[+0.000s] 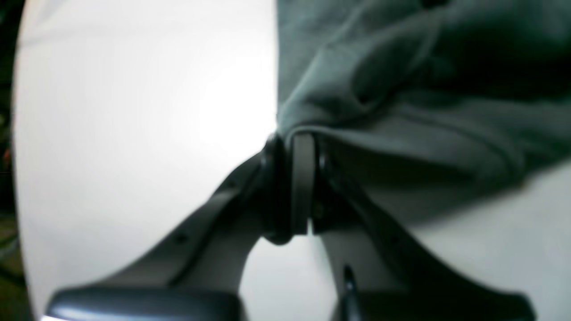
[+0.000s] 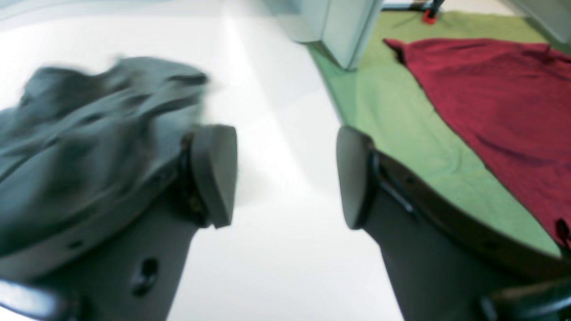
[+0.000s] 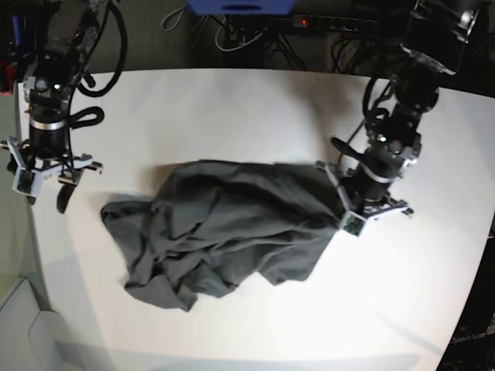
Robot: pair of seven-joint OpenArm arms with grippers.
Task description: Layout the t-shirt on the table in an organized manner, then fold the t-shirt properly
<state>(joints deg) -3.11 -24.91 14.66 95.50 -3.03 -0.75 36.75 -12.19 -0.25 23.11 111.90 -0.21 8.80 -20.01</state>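
Base view: the t-shirt (image 3: 224, 232) lies crumpled in a loose heap near the middle of the table (image 3: 232, 108), with folds and wrinkles throughout and a corner trailing toward the table's near edge. The left gripper (image 3: 346, 199) sits at the heap's edge on that view's right, touching the cloth. Left wrist view confirms its jaws are pressed together on a fold of the t-shirt (image 1: 401, 89), the cloth bunched where it enters the pads and spreading away over the table (image 1: 134, 133). The right gripper (image 3: 45, 185) hangs at the table's edge on the base view's left, apart from the garment. Right wrist view shows the right gripper (image 2: 285, 178) with its jaws spread wide and nothing between them, above the table (image 2: 276, 249); the t-shirt (image 2: 89, 133) lies beside one finger, blurred. A green floor (image 2: 383, 125) and a red cloth (image 2: 490, 102) lie beyond the table.
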